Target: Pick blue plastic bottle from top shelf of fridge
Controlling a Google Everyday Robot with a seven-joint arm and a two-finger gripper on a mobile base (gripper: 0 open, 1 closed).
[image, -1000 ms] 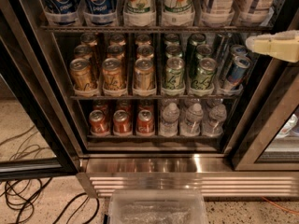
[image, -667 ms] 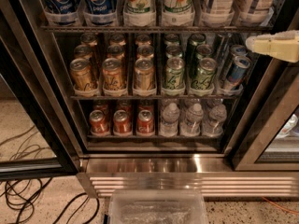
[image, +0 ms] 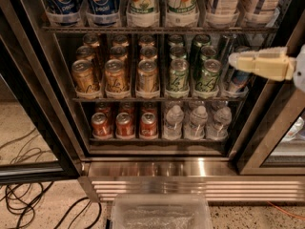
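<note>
The fridge [image: 62, 99] stands open in front of me. Its top shelf [image: 157, 29] holds, from left to right, two dark blue Pepsi bottles [image: 64, 1], two 7up bottles [image: 143, 1] and two clear bottles with pale blue-and-white striped labels. The Pepsi bottles are the blue plastic bottles [image: 223, 1], and only their lower parts show. My gripper [image: 233, 61], pale yellow, reaches in from the right. It is below the top shelf, level with the can rack, in front of the rightmost cans and below the striped bottles.
The middle rack holds gold and green cans [image: 147, 75]. The lowest rack holds red cans [image: 125, 125] and small water bottles [image: 195, 123]. A steel base grille [image: 190, 190], a clear plastic bin [image: 159, 213] and floor cables [image: 28, 204] lie below. A glass door [image: 271, 128] stands at the right.
My gripper has moved left and slightly down, further in front of the rack of cans. Nothing in the fridge has moved.
</note>
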